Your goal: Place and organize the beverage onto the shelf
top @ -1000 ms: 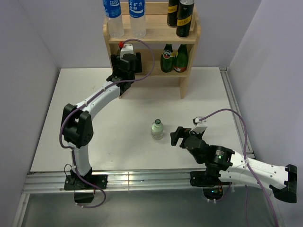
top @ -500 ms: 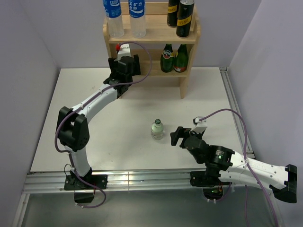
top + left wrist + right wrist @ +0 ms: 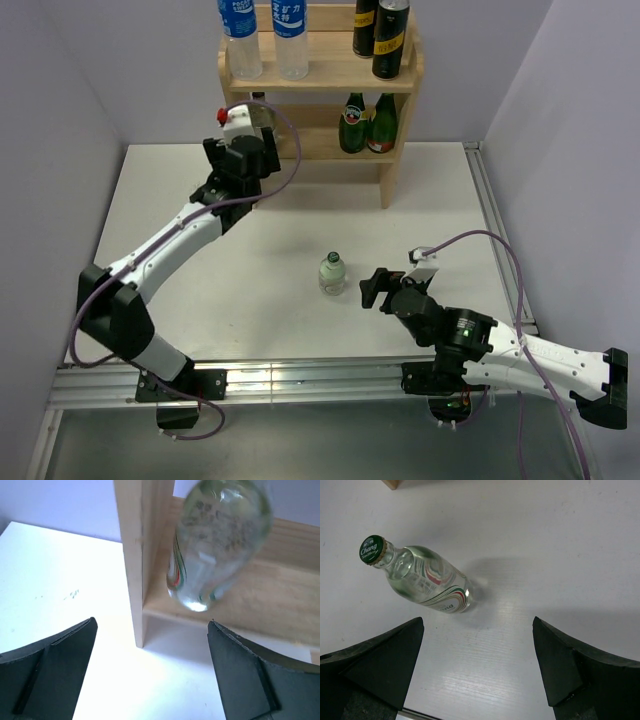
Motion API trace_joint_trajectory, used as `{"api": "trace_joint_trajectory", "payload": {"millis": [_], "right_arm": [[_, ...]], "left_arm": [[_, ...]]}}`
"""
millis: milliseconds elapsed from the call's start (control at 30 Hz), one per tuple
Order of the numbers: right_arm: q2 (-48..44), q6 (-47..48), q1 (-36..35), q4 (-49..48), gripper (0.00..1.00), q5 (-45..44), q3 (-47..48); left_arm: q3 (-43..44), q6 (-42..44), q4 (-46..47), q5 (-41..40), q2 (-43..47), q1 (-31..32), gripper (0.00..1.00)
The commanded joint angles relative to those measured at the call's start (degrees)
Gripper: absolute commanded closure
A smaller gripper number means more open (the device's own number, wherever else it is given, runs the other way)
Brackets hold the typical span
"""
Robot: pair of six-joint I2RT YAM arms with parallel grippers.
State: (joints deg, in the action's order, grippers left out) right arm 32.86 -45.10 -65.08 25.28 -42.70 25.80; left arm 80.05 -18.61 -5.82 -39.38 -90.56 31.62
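The wooden shelf (image 3: 330, 72) stands at the table's far edge. Its top board carries two blue-labelled water bottles (image 3: 240, 35) on the left and two dark cans (image 3: 391, 40) on the right. A short clear bottle (image 3: 220, 540) stands on the lower board beside the left post (image 3: 132, 555). My left gripper (image 3: 250, 148) (image 3: 151, 622) is open and empty, a short way in front of that bottle. A second clear green-capped bottle (image 3: 331, 273) (image 3: 425, 580) stands upright mid-table. My right gripper (image 3: 372, 285) (image 3: 477, 620) is open just to its right, not touching it.
Two dark green glass bottles (image 3: 352, 125) with red labels occupy the right half of the lower board. A metal rail (image 3: 490, 230) runs along the table's right edge. Walls close in on the left, right and behind the shelf.
My left arm has drawn back from the shelf toward the left, leaving the clear bottle on the lower board. The right arm and the table bottle have not moved.
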Motion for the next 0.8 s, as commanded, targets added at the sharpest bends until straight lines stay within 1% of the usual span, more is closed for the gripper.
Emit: {"api": "trace_joint_trajectory", "payload": {"millis": [0, 67, 100, 133, 167, 233, 267, 300, 333, 367, 433, 467, 567, 600, 667, 700, 767], "right_arm": [[-0.26, -0.16, -0.57, -1.63, 0.04, -2.04, 0.04], [-0.17, -0.16, -0.57, -1.55, 0.04, -2.04, 0.04], [-0.08, -0.25, -0.49, -1.63, 0.04, -2.04, 0.04], [-0.08, -0.16, -0.49, -1.63, 0.04, -2.04, 0.04], [-0.17, -0.25, -0.57, -1.55, 0.04, -2.04, 0.12], [-0.08, -0.25, -0.58, -1.63, 0.04, -2.13, 0.13], [-0.08, -0.25, -0.66, -1.55, 0.04, -2.13, 0.13], [-0.08, -0.51, -0.58, -1.46, 0.04, -2.21, 0.21], [-0.25, -0.43, -0.66, -1.37, 0.04, -2.04, 0.13], [-0.52, -0.25, -0.66, -1.46, 0.04, -1.69, 0.04], [-1.04, -0.07, -0.75, -1.72, 0.04, -1.69, -0.23], [-1.22, -0.07, -0.66, -1.81, 0.04, -1.77, -0.31], [-1.05, -0.42, -0.66, -1.55, 0.04, -2.3, -0.14], [-0.78, -0.51, -0.66, -1.46, 0.04, -2.39, -0.05], [-0.52, -0.51, -0.66, -1.46, 0.04, -2.3, 0.04], [-0.34, -0.51, -0.66, -1.37, 0.04, -2.39, 0.04], [-0.26, -0.6, -0.66, -1.28, 0.04, -2.57, 0.12]], "left_arm": [[-6.1, -1.69, -2.34, -2.9, 7.92, 5.62, 0.01], [-10.94, -1.87, -0.78, -1.16, 13.19, 9.06, 0.01], [-15.93, -1.78, -0.24, 0.95, 14.96, 12.82, 0.01], [-18.68, -1.87, 0.72, 0.62, 16.72, 15.21, 0.01], [-23.66, -2.74, 2.47, -0.86, 19.96, 20.1, 0.01], [-28.0, -8.0, 2.83, -0.27, 24.53, 24.09, 0.01], [-32.81, -10.02, 3.45, 0.26, 26.21, 26.98, 0.01], [-35.2, -11.78, 4.67, 2.61, 27.88, 28.31, 0.01], [-37.58, -12.23, 5.29, 3.42, 30.86, 29.8, 0.01], [-41.17, -12.67, 7.39, 3.95, 32.02, 32.69, 0.01], [-43.83, -13.55, 7.58, 3.25, 34.82, 35.69, 0.01], [-46.45, -13.64, 9.15, 3.6, 35.36, 38.32, 0.01], [-51.29, -13.99, 12.58, 6.85, 35.46, 40.53, 0.01], [-52.44, -13.82, 16.25, 8.33, 35.02, 40.89, 0.01], [-54.9, -13.56, 20.39, 12.12, 32.48, 41.24, 0.01], [-55.35, -13.12, 24.59, 12.91, 31.25, 41.25, 0.01], [-55.71, -12.59, 28.39, 13.62, 26.77, 41.51, 0.01]]}}
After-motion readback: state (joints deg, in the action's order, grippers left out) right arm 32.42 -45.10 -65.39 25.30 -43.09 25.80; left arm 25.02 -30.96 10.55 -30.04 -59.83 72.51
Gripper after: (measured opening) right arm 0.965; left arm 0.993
